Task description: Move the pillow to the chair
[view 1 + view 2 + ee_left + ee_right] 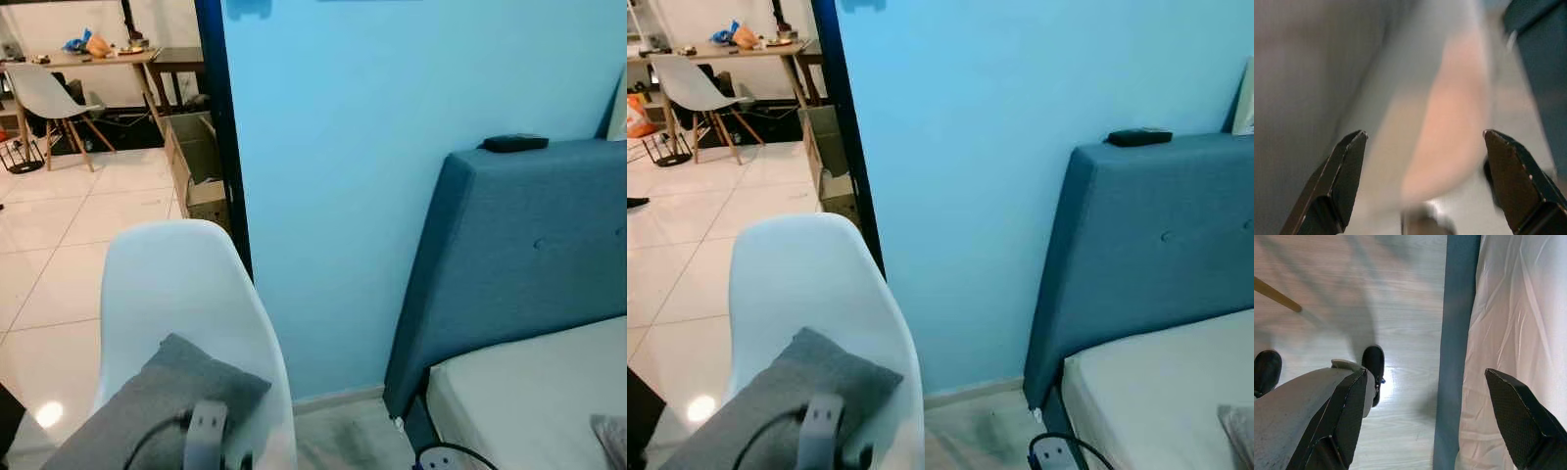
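While the grey pillow leans against the curved back of the white chair, I read the placement as close to done, though its lower part runs off the bottom of my head view, so I cannot confirm it sits on the seat. My left end effector stands wide with nothing between its fingers; its view is blurred, pale surfaces between the grey pillow and the dark blue bed frame. My right end effector hangs wide and empty too, over the wood-look floor beside the blue bed frame and white sheet. A cabled part of my left arm lies just in front of the pillow. I judge the risk is snagging the fabric when I pull away, dragging the pillow off the smooth shell, or nudging the light chair toward the blue wall.
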{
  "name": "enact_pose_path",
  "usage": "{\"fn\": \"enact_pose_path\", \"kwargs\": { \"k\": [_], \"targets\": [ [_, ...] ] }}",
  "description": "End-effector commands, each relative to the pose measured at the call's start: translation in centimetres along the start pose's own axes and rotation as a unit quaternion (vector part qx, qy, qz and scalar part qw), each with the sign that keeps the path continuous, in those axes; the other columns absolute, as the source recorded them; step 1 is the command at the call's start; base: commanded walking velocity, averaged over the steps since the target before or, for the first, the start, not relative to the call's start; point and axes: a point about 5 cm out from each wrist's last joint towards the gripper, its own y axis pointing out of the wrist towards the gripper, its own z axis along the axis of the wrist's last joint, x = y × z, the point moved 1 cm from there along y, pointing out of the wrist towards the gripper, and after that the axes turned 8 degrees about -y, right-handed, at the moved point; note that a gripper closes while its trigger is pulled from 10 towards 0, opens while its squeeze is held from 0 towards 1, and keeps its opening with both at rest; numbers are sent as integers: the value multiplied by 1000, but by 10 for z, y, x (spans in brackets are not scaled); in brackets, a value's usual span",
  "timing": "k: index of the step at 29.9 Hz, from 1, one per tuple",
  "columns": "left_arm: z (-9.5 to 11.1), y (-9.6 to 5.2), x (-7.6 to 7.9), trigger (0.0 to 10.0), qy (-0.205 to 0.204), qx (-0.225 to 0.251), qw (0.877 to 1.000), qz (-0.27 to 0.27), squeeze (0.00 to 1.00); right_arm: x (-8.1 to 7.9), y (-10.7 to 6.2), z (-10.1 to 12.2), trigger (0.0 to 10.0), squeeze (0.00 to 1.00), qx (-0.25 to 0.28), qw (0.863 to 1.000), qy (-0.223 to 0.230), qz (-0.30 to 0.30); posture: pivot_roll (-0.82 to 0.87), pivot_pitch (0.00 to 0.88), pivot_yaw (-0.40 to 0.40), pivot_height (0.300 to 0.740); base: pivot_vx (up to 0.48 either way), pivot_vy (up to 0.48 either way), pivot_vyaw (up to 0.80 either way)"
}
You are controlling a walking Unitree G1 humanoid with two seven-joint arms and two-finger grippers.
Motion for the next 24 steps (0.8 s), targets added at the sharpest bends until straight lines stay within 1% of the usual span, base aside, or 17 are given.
{"fn": "enact_pose_path", "kwargs": {
  "k": [1,2,3,4,5,6,7,8,9,17,18,24],
  "targets": [
    [-25,-8,-13,10000,-35,-47,998,30,0,-5,-1,-8,10000,0,-19,1000,9,5,-73,42,-6,740,0,0,-788],
    [-41,-13,-16,10000,-60,-73,995,43,0,-6,-1,-9,10000,0,-22,1000,15,8,-76,42,-3,740,0,0,-788],
    [-41,-13,-16,10000,-60,-73,995,43,0,-6,-1,-9,10000,0,-22,1000,15,8,-76,42,-3,740,0,0,-788],
    [-49,-16,-17,10000,-73,-86,992,49,0,-7,-1,-9,10000,0,-24,1000,17,9,-76,42,-3,740,0,0,-788],
    [-57,-19,-17,10000,-72,-101,991,52,0,-7,-1,-9,10000,0,-26,999,18,9,-79,41,-2,740,0,0,-788],
    [-57,-19,-17,10000,-72,-101,991,52,0,-7,-1,-9,10000,0,-26,999,18,9,-79,41,-2,740,0,0,-788],
    [-64,-22,-18,10000,-64,-116,990,52,0,-7,-1,-9,10000,0,-26,999,20,8,-83,42,0,740,0,0,-788],
    [-64,-22,-18,10000,-64,-116,990,52,0,-7,-1,-9,10000,0,-26,999,20,8,-83,42,0,740,0,0,-788],
    [-71,-25,-18,10000,-57,-130,989,49,0,-6,-1,-11,10000,0,-29,999,26,2,-87,39,3,740,0,0,-781],
    [-70,-26,-23,10000,-66,-127,988,49,0,-1,-1,-13,10000,0,-36,999,24,-15,-83,36,3,740,0,0,-786],
    [-68,-26,-27,10000,-67,-128,988,53,0,1,-1,-15,10000,0,-41,999,21,-22,-84,35,3,740,0,0,-788],
    [-66,-26,-30,10000,-68,-130,987,62,0,4,-3,-24,10000,0,-59,997,25,-31,-85,31,4,740,0,0,-784]
  ]
}}
